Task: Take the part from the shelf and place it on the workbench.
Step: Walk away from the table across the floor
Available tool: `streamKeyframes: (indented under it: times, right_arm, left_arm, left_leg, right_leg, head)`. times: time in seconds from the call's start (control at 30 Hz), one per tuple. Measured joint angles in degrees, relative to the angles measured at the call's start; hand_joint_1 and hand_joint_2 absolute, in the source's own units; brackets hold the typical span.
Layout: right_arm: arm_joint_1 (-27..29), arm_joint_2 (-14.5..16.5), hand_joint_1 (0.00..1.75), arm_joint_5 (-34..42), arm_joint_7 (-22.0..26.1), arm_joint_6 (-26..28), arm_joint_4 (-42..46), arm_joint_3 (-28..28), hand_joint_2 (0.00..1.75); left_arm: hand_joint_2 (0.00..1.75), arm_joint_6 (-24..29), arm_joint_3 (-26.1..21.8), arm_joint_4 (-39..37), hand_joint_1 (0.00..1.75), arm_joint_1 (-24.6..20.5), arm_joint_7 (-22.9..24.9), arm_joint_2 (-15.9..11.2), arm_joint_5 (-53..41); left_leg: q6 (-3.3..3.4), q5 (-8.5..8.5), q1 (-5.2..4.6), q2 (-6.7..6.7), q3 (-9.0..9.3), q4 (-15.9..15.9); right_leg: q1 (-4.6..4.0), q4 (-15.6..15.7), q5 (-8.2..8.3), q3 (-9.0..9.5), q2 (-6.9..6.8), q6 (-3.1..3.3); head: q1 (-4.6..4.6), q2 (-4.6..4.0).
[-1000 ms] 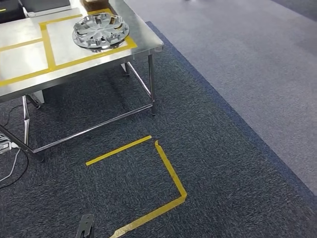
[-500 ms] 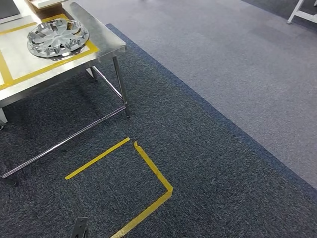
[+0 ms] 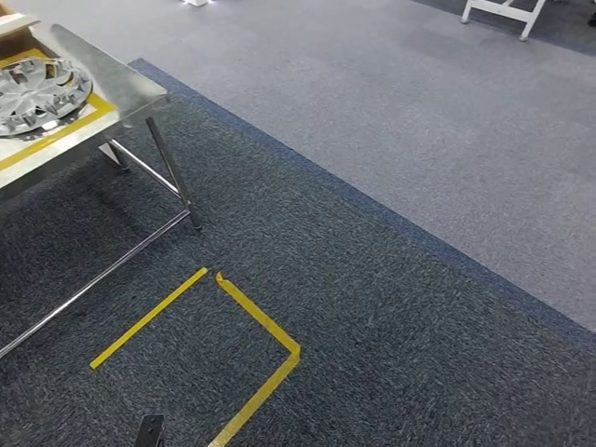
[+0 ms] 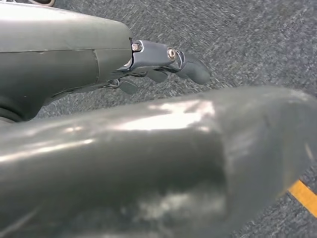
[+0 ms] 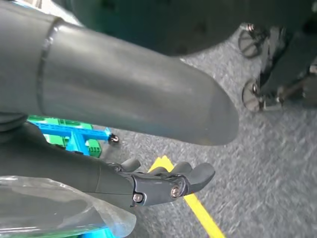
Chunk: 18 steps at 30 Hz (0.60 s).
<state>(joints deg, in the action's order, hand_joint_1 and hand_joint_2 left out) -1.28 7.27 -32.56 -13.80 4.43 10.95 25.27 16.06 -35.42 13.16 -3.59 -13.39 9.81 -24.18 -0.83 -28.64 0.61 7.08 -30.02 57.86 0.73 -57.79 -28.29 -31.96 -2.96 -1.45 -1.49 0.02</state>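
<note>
A silver wheel cover (image 3: 38,88) lies flat on the steel workbench (image 3: 133,88), inside a yellow taped box, at the far left of the head view. My left hand (image 4: 164,62) hangs over dark carpet with its fingers stretched out and nothing in them. My right hand (image 5: 168,183) also hangs low over the carpet, fingers extended and holding nothing. Both hands are well away from the workbench.
A yellow tape corner (image 3: 260,326) marks the dark carpet in front of me. Lighter grey carpet (image 3: 422,112) spreads to the right, with a white frame's legs (image 3: 503,14) at the far end. A blue and green cart (image 5: 75,136) and a wheeled stand (image 5: 276,74) are near my right side.
The camera has turned to the right, so the workbench and wheel cover have slid toward the picture's left edge. The wheel cover still lies on the workbench.
</note>
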Motion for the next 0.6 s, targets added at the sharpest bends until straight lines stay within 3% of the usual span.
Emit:
streamKeyframes:
  times: [0.07,0.13,0.2,0.23,0.3,0.37,0.43,0.5,0.53,0.6]
  right_arm:
    - [0.1,0.1,0.00,0.2,0.1,0.1,0.0,0.2,0.00]
    - [0.0,0.3,0.00,0.3,0.2,0.1,0.0,0.3,0.00]
    - [-0.2,0.6,0.00,0.3,0.0,-0.2,0.0,0.5,0.00]
    - [-0.1,0.7,0.00,0.3,-0.1,-0.4,0.0,0.6,0.00]
    - [-0.1,1.0,0.00,0.1,-0.4,-0.8,-0.1,0.8,0.00]
    - [-0.2,1.4,0.00,-0.1,-0.5,-1.0,-0.1,0.9,0.00]
    - [-0.4,1.6,0.00,-0.3,-0.1,-1.1,-0.1,0.9,0.00]
    - [-0.3,1.6,0.00,-0.6,0.3,-1.2,-0.1,0.9,0.00]
    - [-0.2,1.6,0.00,-0.7,0.5,-1.2,-0.1,0.9,0.00]
    - [-0.3,1.6,0.00,-0.8,0.6,-1.2,-0.1,0.9,0.00]
  left_arm:
    - [0.00,0.1,0.0,0.0,0.00,-0.1,0.0,0.0,0.0]
    - [0.00,0.3,0.0,0.0,0.00,0.1,0.1,0.0,0.0]
    - [0.00,0.6,-0.1,0.0,0.00,0.3,0.1,0.0,0.0]
    - [0.00,0.7,-0.1,0.0,0.00,0.3,0.1,0.0,0.0]
    - [0.00,0.8,-0.3,0.0,0.00,0.2,0.0,0.0,0.1]
    - [0.00,0.8,-0.4,0.0,0.00,0.2,-0.1,-0.2,0.3]
    - [0.00,0.7,-0.7,0.0,0.00,0.2,-0.2,-0.3,0.4]
    - [0.00,0.4,-0.8,0.0,0.00,0.1,-0.3,-0.3,0.5]
    - [0.00,0.3,-0.9,0.0,0.00,0.0,-0.3,-0.3,0.5]
    - [0.00,0.1,-0.9,0.0,0.00,0.0,-0.4,-0.3,0.3]
  left_leg:
    - [-0.55,-2.06,0.32,-2.56,-0.76,2.5]
    - [-0.62,-5.83,0.38,-5.70,-3.53,9.1]
    - [-0.37,-7.91,0.28,-6.49,-6.42,15.3]
    - [-0.14,-7.37,0.24,-6.60,-6.88,16.0]
    - [0.57,-3.49,0.08,-7.45,-5.07,11.2]
    - [1.41,-0.16,0.02,-10.18,-2.17,4.0]
    - [1.61,0.38,-0.05,-11.73,-1.00,0.8]
    - [1.64,0.57,-0.06,-10.70,-0.86,0.2]
    - [1.86,0.81,0.03,-10.05,-0.76,-0.2]
    - [2.29,1.24,0.26,-8.46,-0.62,-0.9]
  right_leg:
    - [0.07,0.1,0.35,-0.06,1.18,0.84]
    - [0.01,0.2,0.67,-0.16,2.57,1.39]
    - [-0.24,0.1,0.84,-0.33,4.30,1.66]
    - [-0.37,0.1,0.89,-0.34,5.19,1.72]
    - [-0.60,0.1,0.97,-0.22,6.92,1.74]
    - [-0.76,0.0,1.05,-0.31,8.44,1.58]
    - [-0.63,-0.2,1.29,-0.88,9.71,1.06]
    - [-0.37,0.0,1.58,-1.60,10.69,0.28]
    - [-0.40,-0.3,1.37,-1.97,10.04,-0.05]
    - [-0.55,-3.8,-0.89,-3.89,6.94,-0.56]
  head:
    - [0.15,0.00]
    - [0.36,0.00]
    - [0.40,0.00]
    - [0.39,0.00]
    - [0.38,0.00]
    - [0.35,0.00]
    - [0.34,0.00]
    - [0.37,0.00]
    - [0.32,0.00]
    - [-0.03,0.00]
